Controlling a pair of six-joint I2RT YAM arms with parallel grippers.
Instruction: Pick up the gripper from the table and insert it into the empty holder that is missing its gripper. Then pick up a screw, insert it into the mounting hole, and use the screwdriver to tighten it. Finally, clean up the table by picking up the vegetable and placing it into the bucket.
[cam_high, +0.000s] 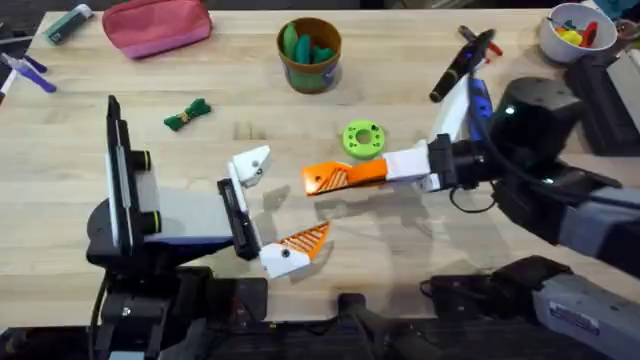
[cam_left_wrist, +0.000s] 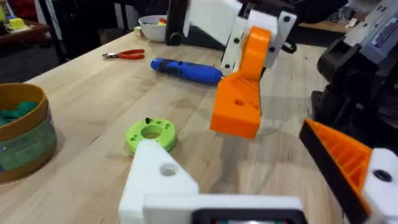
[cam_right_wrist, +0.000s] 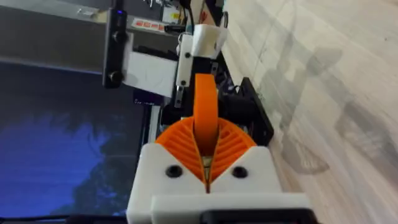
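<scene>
My right gripper (cam_high: 335, 178) has its fingers clamped on the orange gripper (cam_high: 340, 177), held mid-desk just off the green disc (cam_high: 362, 139) at its 7 o'clock. My left gripper (cam_high: 272, 212) sits with fingers apart, one holder bare. The vegetable (cam_high: 187, 114) lies at 10 o'clock, the bucket (cam_high: 309, 54) at 12, the screwdriver (cam_high: 480, 100) at 2.
</scene>
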